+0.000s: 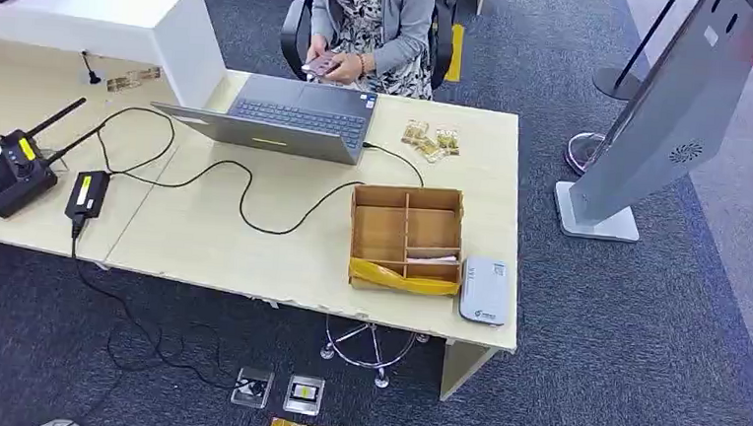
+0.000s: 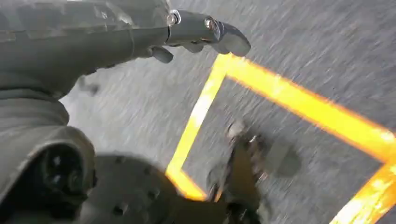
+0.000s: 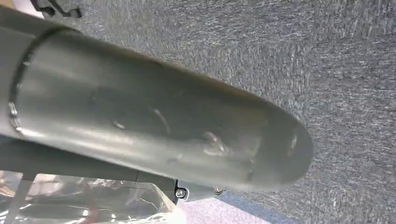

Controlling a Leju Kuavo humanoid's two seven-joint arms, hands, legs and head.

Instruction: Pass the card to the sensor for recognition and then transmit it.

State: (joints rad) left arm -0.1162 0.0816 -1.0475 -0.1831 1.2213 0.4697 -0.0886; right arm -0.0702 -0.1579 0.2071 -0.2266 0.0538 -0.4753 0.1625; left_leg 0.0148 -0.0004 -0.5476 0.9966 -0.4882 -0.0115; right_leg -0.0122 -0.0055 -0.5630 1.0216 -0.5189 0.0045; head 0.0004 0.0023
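The card [image 1: 432,259] appears as a thin pale strip lying flat in the cardboard box [image 1: 409,197], in the low compartment on the side nearest the white sensor [image 1: 483,291], which sits just beside the box at the desk's corner (the strip is too small to be sure of more than its colour). By my judgement it will be very light, stiff but bendable, smooth and inclined to slide. Lying flat against the compartment floor with the dividers close by, it leaves little room for fingers. The best hold is probably a pinch on one short end or a long edge, tipping it up against a divider first, with only gentle pressure so it does not flex or skid away. Neither hand is near the box. The left hand [image 2: 140,37] hangs above grey carpet marked with yellow tape, its fingers loosely extended and holding nothing that can be seen. The right hand [image 3: 163,126] shows as a broad grey surface, and I cannot tell how its fingers are set.
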